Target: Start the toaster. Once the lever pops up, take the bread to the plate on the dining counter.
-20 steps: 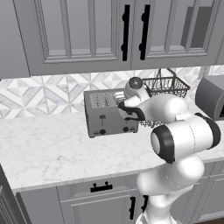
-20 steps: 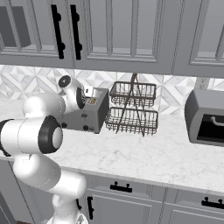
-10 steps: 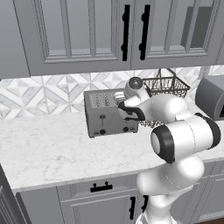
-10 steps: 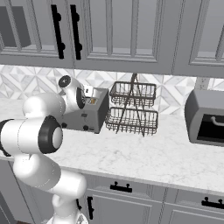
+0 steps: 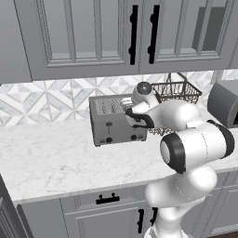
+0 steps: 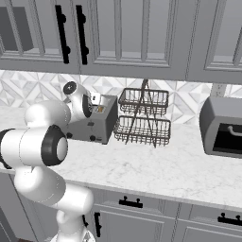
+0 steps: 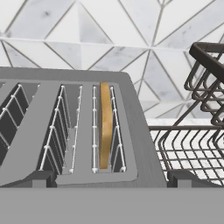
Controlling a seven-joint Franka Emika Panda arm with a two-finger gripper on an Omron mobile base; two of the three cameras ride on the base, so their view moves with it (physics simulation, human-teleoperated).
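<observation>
Bread (image 7: 104,127) sits upright in the toaster's (image 5: 117,120) slot nearest the wire basket rack (image 6: 142,118), on the worktop (image 5: 56,158). End effector (image 7: 107,178) hovers above that slot, jaws fully spread, gripping nothing.

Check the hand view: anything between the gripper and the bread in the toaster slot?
Nothing visible. The bread stands on edge in the rightmost slot of the toaster, its top edge exposed, with open space above it. The wire basket sits off to the right, clear of that slot.
</observation>
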